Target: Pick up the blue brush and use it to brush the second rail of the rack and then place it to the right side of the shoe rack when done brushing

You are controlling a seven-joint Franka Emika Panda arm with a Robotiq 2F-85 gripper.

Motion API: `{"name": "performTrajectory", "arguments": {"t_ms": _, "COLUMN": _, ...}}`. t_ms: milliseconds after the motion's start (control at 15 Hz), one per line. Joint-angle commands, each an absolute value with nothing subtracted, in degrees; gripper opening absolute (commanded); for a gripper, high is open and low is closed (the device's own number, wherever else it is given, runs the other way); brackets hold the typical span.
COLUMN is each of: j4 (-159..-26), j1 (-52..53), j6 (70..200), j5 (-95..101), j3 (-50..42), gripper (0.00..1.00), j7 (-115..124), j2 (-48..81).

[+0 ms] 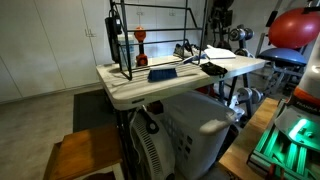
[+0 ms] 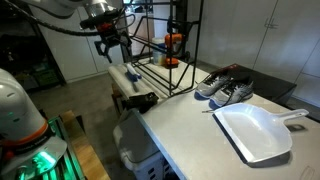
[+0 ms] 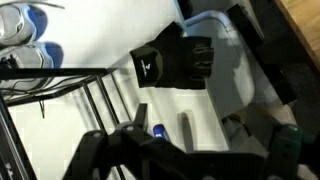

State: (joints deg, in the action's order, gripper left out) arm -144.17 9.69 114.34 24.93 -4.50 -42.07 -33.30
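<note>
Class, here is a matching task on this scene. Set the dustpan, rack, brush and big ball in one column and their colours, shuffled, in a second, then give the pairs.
Things:
1. dustpan
2. rack
3. brush
4. ball

Colours:
a. blue
b. black
c. red
d. white

Pairs: 1-d; 2-b; 3-a; 4-c

No words or numbers can be read in any view, save the name FRANKA on the robot's base in the first exterior view. In the wrist view, the black item (image 3: pixel 172 62) carries a small white mark, too blurred to make out.
</note>
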Motion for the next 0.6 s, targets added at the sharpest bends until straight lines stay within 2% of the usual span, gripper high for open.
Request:
{"name": "performTrajectory", "arguments": {"t_ms": 0, "j4": -146.3, "j1": 11.1, "j6": 124.6, "j5": 19.6, "j3": -8.9, "gripper": 1.00, "j7": -51.5, "j2": -30.6}}
{"name": "performTrajectory", "arguments": {"t_ms": 533, "j4": -149.3, "j1": 13.6, "j6": 140.8, "j5": -1.2, "j3": -15.0, "gripper": 1.00, "j7": -77.3, "j2": -22.4}}
